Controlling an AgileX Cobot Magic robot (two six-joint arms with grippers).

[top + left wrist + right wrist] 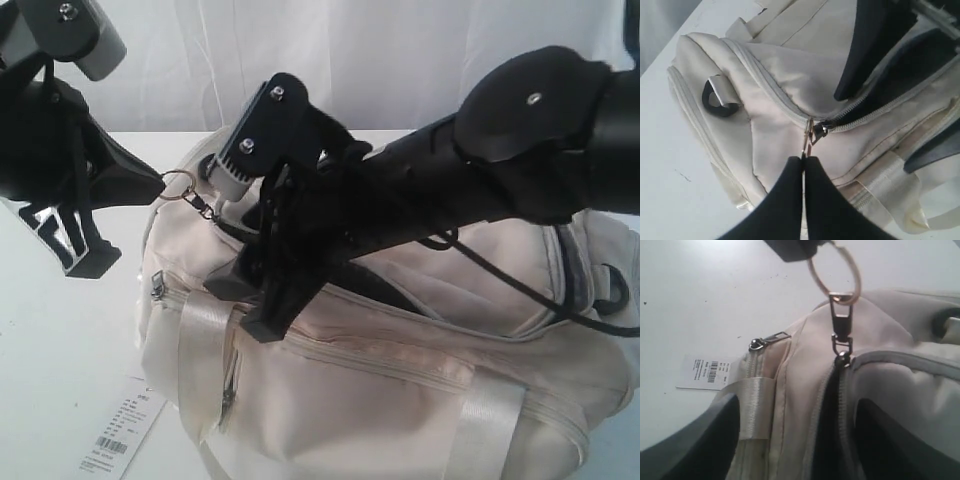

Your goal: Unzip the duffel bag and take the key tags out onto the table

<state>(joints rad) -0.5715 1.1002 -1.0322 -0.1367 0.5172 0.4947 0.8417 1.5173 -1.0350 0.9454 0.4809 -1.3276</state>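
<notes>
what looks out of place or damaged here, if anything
Nothing looks spilled or damaged. The one stray item is a barcoded paper tag lying on the table beside one end of the duffel bag; whether it is tied to the bag cannot be seen.

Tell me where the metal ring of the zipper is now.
In the exterior view, the metal ring sits on the left, at the top end of the bag, pinched in the shut left pincer.
</notes>
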